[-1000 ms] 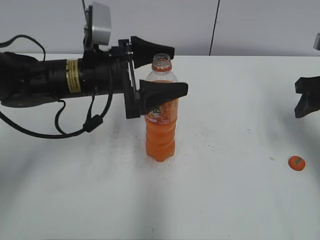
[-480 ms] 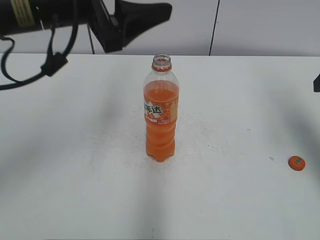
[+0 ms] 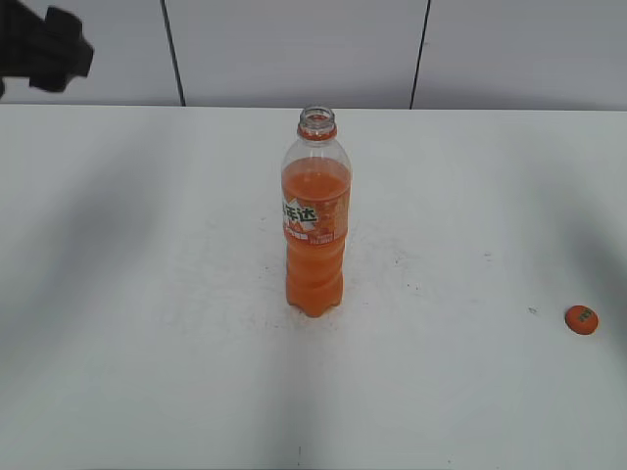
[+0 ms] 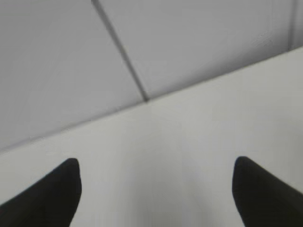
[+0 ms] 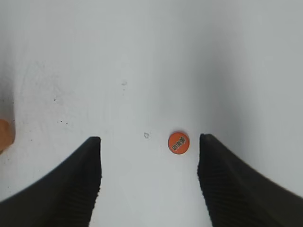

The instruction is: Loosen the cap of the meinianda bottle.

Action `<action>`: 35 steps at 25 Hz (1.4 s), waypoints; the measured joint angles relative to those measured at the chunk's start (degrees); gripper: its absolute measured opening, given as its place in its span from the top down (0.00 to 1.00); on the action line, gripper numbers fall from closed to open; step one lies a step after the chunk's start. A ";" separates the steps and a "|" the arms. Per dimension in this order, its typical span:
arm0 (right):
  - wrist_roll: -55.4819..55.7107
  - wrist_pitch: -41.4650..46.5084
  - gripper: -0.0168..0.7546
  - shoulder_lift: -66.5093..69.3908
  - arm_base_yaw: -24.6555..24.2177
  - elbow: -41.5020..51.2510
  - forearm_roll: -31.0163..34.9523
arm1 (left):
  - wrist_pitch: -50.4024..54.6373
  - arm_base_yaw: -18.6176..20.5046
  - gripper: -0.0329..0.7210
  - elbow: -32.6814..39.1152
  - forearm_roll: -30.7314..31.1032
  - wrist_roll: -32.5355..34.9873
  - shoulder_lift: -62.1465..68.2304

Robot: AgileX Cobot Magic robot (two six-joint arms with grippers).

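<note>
The meinianda bottle [image 3: 315, 220] stands upright in the middle of the white table, with its neck open and no cap on it. The orange cap [image 3: 581, 319] lies flat on the table at the right; in the right wrist view the cap [image 5: 178, 143] sits below and between the fingers, near the right one. My right gripper [image 5: 149, 142] is open and empty, high above the table, out of the exterior view. My left gripper [image 4: 154, 170] is open and empty; only a dark part of that arm [image 3: 44, 44] shows at the top left corner. An orange edge of the bottle [image 5: 4, 135] shows at the left.
The white table [image 3: 147, 294] meets a grey panelled wall [image 3: 294, 49] at the back. The left wrist view faces that wall and the table's far edge [image 4: 147, 101].
My left gripper let go of the bottle, rose and pulled away to the top left corner. The right gripper left the exterior view. The bottle and the cap have not moved.
</note>
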 joint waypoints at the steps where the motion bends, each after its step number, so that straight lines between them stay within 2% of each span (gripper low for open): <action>1: -0.11 0.56 0.36 -0.07 0.00 -0.06 0.00 | 4.33 0.00 0.17 0.00 -5.30 3.33 0.00; 4: -0.53 2.94 0.36 -0.31 0.00 -0.12 0.00 | 13.03 0.00 0.17 -1.47 -25.60 20.44 0.00; 5: -0.71 4.34 0.36 -0.31 0.00 -0.24 0.00 | 15.54 0.24 0.17 -2.27 -31.53 24.00 0.00; 6: -0.89 5.90 0.36 -0.31 0.00 -0.32 -0.04 | 17.77 0.62 0.17 -2.99 -36.04 26.87 0.00; 9: -2.64 11.24 0.36 -0.31 0.00 -0.42 -0.06 | 24.59 3.64 0.18 -5.74 -42.09 30.06 0.81; 14: -4.21 20.08 0.36 -0.38 0.00 -0.42 -0.41 | 38.96 11.54 0.18 -7.88 -46.23 30.90 4.98; 17: -4.45 21.68 0.36 -0.72 0.00 -0.42 -1.43 | 45.43 12.42 0.18 -7.88 -46.28 31.28 4.89; 21: -4.45 21.74 0.36 -3.89 0.00 0.44 -1.61 | 48.70 12.42 0.18 -7.47 -46.38 32.20 1.41; 25: -4.45 21.74 0.36 -12.86 0.00 6.07 -1.61 | 48.96 12.43 0.18 -2.09 -46.19 33.01 -8.95; 35: -4.52 22.23 0.36 -44.44 0.00 19.82 -3.49 | 47.50 12.43 0.18 13.09 -44.25 36.15 -45.52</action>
